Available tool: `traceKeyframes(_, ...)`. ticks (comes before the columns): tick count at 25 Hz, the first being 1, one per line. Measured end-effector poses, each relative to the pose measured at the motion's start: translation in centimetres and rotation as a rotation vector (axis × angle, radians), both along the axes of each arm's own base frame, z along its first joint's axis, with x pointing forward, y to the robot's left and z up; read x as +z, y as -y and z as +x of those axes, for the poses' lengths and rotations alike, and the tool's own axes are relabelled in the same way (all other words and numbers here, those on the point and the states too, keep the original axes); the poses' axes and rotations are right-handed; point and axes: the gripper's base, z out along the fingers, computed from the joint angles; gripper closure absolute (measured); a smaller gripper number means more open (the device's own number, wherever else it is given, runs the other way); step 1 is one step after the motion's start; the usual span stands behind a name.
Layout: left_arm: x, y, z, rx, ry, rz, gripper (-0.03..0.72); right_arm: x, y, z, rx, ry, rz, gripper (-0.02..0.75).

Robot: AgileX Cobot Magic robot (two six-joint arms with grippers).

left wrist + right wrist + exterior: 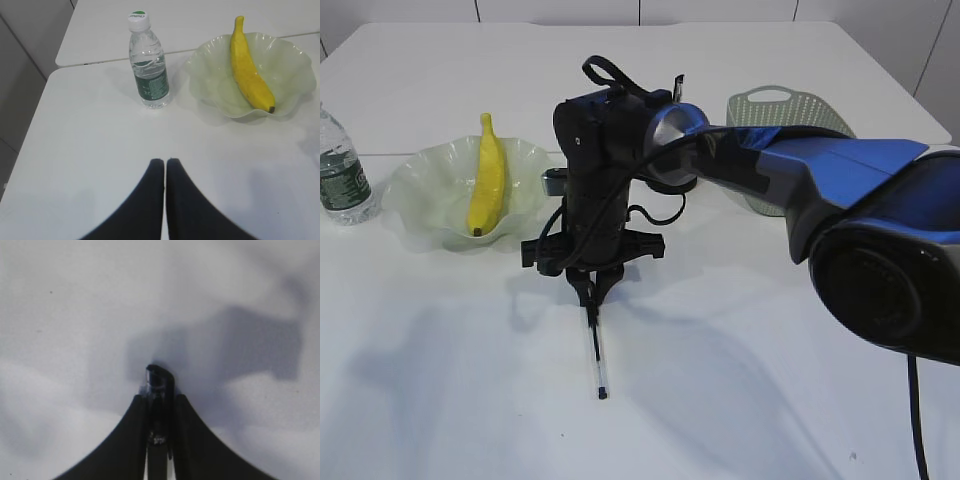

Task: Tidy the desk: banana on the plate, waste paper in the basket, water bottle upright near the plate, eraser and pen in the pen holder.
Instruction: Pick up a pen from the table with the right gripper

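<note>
Currently: right gripper [591, 291] clamped on the pen [597, 358].
Lift vertically, verifying grip; pen holder seemingly hidden behind arm. Left gripper [165, 172] clenched empty.

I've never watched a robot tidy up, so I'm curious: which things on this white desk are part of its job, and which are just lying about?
Part of the job:
- long yellow banana, already in the pale green ruffled plate
- clear plastic water bottle, upright
- sage-green perforated basket
- thin dark pen, between the right pincer's fingers

Just lying about:
- nothing that I can see
</note>
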Motion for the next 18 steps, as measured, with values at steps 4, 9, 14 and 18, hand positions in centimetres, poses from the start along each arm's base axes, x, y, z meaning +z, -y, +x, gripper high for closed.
traceKeyframes(4, 0.0, 0.0, 0.0, 0.0, 0.0, 0.002, 0.712, 0.0, 0.1, 0.0, 0.002, 0.004, -0.006, 0.657)
traceKeyframes(9, 0.0, 0.0, 0.0, 0.0, 0.0, 0.002, 0.712, 0.3, 0.0, 0.2, 0.003, 0.019, -0.002, 0.66)
traceKeyframes(14, 0.0, 0.0, 0.0, 0.0, 0.0, 0.002, 0.712, 1.5, -0.3, 0.7, 0.01, 0.063, 0.018, 0.661)
traceKeyframes(18, 0.0, 0.0, 0.0, 0.0, 0.0, 0.002, 0.713, 2.5, -0.5, 1.0, 0.012, 0.092, 0.039, 0.661)
